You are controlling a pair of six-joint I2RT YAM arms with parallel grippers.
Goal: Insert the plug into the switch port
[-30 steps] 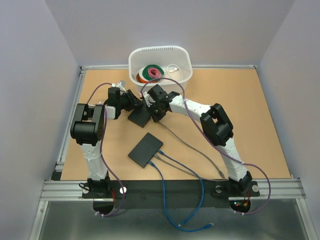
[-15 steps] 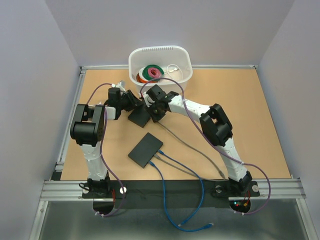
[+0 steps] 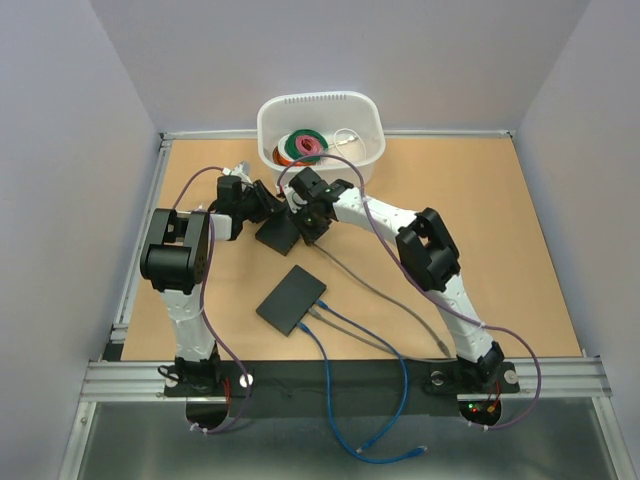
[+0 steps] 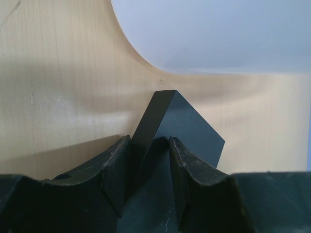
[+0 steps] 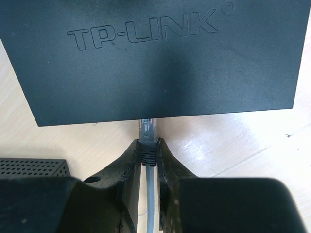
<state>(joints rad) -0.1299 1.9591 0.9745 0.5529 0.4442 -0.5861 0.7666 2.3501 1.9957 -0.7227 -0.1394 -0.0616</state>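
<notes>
2 grips | left jaws hold switch (image 4: pixel 189 131) corner | right jaws pinch plug (image 5: pixel 147 128), tip at switch edge | tub (image 3: pixel 320 97) just beyond

This is a robotics lab test cell, not a lived-in room. Plain pale walls (image 3: pixel 60 150) box in a bare wooden desk (image 3: pixel 480 250) on three sides. An aluminium rail (image 3: pixel 340 378) runs along the desk's near edge, and two white-and-black robot arms are bolted to it, the left arm (image 3: pixel 178 260) and the right arm (image 3: pixel 430 250). Everything on the desk is network kit. There is a black switch (image 5: pixel 155 58) marked TP-LINK and a grey cable's plug (image 5: pixel 147 128). A second black box (image 3: pixel 291 300) has a blue cable (image 3: pixel 328 400) trailing over the near edge. A white tub (image 3: pixel 320 97) of coiled cables (image 3: pixel 300 147) sits at the far edge.
</notes>
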